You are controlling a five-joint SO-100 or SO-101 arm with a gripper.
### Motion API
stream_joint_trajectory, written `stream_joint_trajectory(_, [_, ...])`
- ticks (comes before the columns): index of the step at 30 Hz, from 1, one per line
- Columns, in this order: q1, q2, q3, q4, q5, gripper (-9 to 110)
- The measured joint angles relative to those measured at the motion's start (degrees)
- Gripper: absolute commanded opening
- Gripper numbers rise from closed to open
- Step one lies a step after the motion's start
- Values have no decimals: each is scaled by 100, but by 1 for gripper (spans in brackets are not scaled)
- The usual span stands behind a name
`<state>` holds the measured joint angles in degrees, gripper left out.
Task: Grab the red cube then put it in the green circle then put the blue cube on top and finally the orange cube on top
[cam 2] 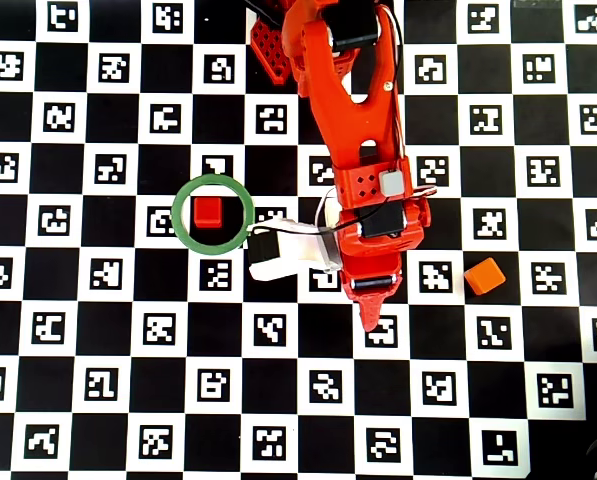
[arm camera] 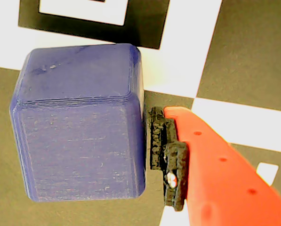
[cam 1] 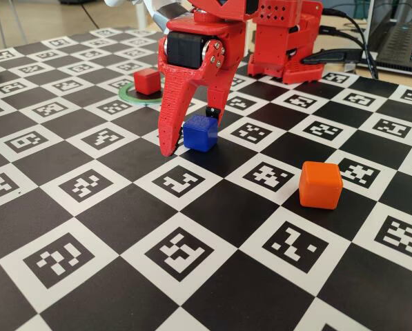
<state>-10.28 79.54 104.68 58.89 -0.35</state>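
red cube (cam 1: 148,81) fills green circle (cam 1: 138,94) | board (cam 1: 192,289) around orange cube (cam 1: 320,185) open

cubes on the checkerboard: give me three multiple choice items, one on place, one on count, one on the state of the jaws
1. Where is the red cube?
A. inside the green circle
B. between the jaws
C. on top of the orange cube

2. How many cubes show in the fixed view?
A. one
B. two
C. three

3. How do the jaws stand at the blue cube?
A. wide open above it, clear of it
B. lowered around it, one pad against its side
C. shut beside it with nothing between them

Answers:
1. A, since the overhead view shows the red cube ringed by the circle.
2. C, since red, blue and orange each appear once.
3. B, since the gripper straddles the blue cube, which sits on the board.
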Motion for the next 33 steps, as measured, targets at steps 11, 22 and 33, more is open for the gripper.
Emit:
stream_joint_trajectory(11, [0, 0, 0, 0, -220, 44])
stream_joint_trajectory(22, [0, 0, 185, -141, -255, 7])
stream_joint_trajectory(33, [0, 9, 211, -176, -255, 4])
